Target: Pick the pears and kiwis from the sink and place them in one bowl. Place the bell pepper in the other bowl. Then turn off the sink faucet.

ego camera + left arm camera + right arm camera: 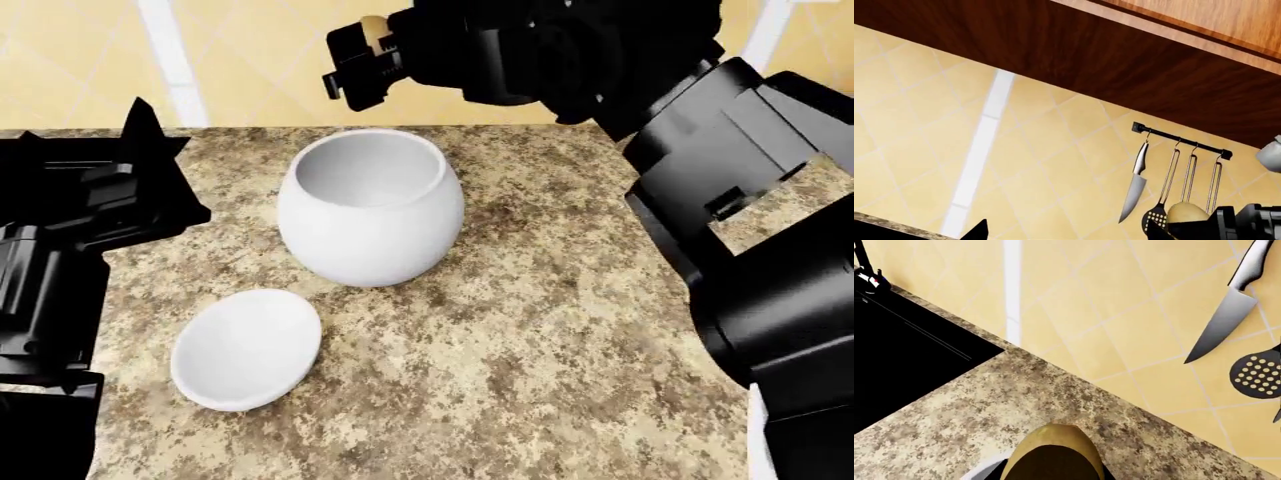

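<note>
The tan-brown, egg-shaped fruit (pixel 1054 452), which I take for a kiwi though its skin reads rather golden, hangs in the air over the back edge of the speckled granite bench (pixel 561 330), close to the yellow tiled wall. My right end effector (pixel 358 60) is pinching it: the left wrist view shows black fingers pressed in around it, and nothing else holds it up. Just below and slightly nearer to me stands the tall, round white ceramic bowl (pixel 367 240), and I judge the step in hand is dropping the kiwi into it. From the head view the right end effector sits a little behind the bowl's mouth, so I would draw it toward me until the fruit is squarely over the opening, lower it close to the rim, and only then part the fingers, because an egg-shaped fruit let go from high up may bounce out or roll across the bench. The shallow white bowl (pixel 247 345) lies toward the front left of the bench, apart from the tall one; I would leave it for the pepper. My left end effector (pixel 140 150) waits at the left edge, and I cannot tell how its fingers stand. The glossy black sink (pixel 901 355) also shows at the back left of the head view, but its thin black faucet (pixel 864 267) only in the right wrist view.
</note>
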